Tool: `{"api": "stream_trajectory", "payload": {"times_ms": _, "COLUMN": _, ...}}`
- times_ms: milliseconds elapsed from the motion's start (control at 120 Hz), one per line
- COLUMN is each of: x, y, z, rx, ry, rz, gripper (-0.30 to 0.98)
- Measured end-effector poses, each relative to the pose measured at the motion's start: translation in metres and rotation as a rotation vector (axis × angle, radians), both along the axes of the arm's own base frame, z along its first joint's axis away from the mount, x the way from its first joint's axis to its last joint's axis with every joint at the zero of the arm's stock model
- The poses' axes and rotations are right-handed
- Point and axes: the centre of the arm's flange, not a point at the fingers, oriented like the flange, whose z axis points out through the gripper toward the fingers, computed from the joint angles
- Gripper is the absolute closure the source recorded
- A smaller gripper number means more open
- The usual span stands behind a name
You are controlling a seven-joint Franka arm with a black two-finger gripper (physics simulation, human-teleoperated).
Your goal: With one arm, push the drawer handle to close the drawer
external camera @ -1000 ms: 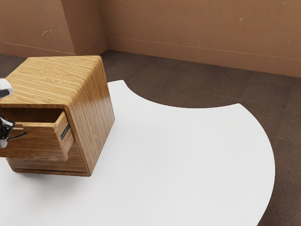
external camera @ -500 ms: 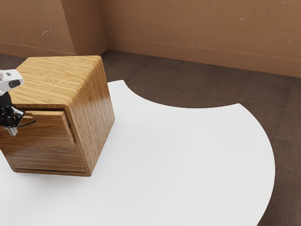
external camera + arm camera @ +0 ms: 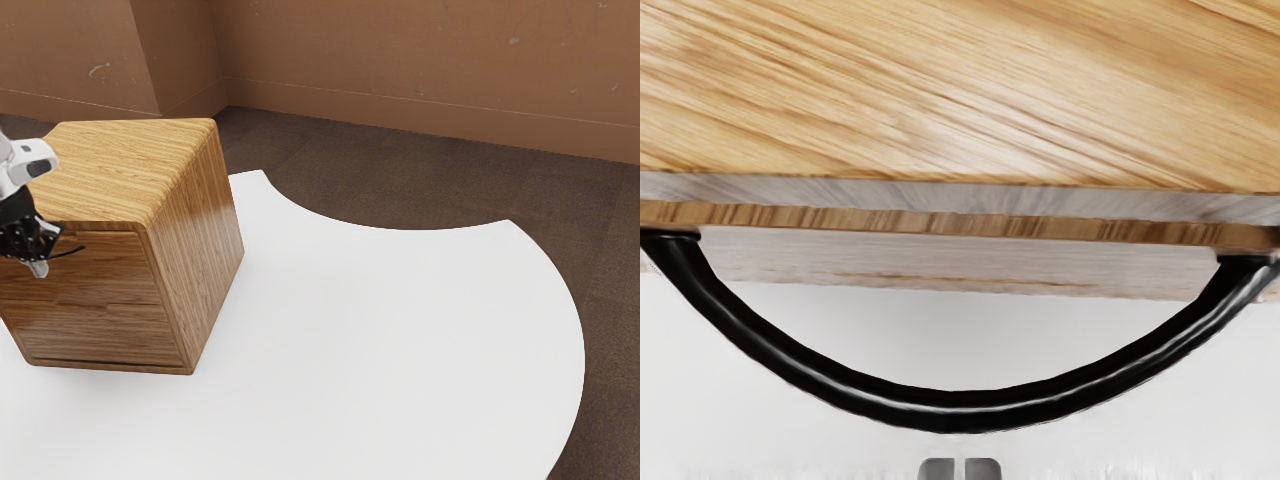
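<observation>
My gripper (image 3: 39,268) is at the exterior view's left edge, in front of the wooden cabinet (image 3: 196,240). The upper drawer (image 3: 110,270) sits flush with the cabinet front. Its thin black handle (image 3: 70,251) sticks out beside my fingertips. In the wrist view, the handle (image 3: 962,411) curves out from the drawer front, and my gripper (image 3: 960,469) shows its two fingertips side by side, shut, just outside the middle of the curve. Whether they touch the handle I cannot tell.
The cabinet stands on a white table (image 3: 400,330) with a curved edge. A lower front panel (image 3: 100,335) lies beneath the upper drawer. Brown walls (image 3: 420,60) rise behind the dark floor.
The upper drawer has slid from well open to flush with the cabinet. My gripper moved with it toward the cabinet, rightward and slightly up in the exterior view.
</observation>
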Motion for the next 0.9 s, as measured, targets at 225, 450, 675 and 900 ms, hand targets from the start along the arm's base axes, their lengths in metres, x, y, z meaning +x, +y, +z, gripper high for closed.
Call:
{"api": "stream_trajectory", "payload": {"times_ms": 225, "x": -0.015, "y": -0.045, "z": 0.037, "rx": -0.086, "ry": 0.088, "rz": -0.01, "gripper": 0.79}}
{"api": "stream_trajectory", "payload": {"times_ms": 450, "x": 0.072, "y": -0.166, "z": 0.163, "rx": -0.022, "ry": 0.074, "rz": -0.219, "gripper": 0.79}}
{"api": "stream_trajectory", "payload": {"times_ms": 675, "x": 0.151, "y": -0.164, "z": 0.147, "rx": -0.087, "ry": 0.177, "rz": -0.252, "gripper": 0.54}}
{"api": "stream_trajectory", "payload": {"times_ms": 900, "x": 0.16, "y": -0.16, "z": 0.141, "rx": -0.093, "ry": 0.179, "rz": -0.267, "gripper": 0.19}}
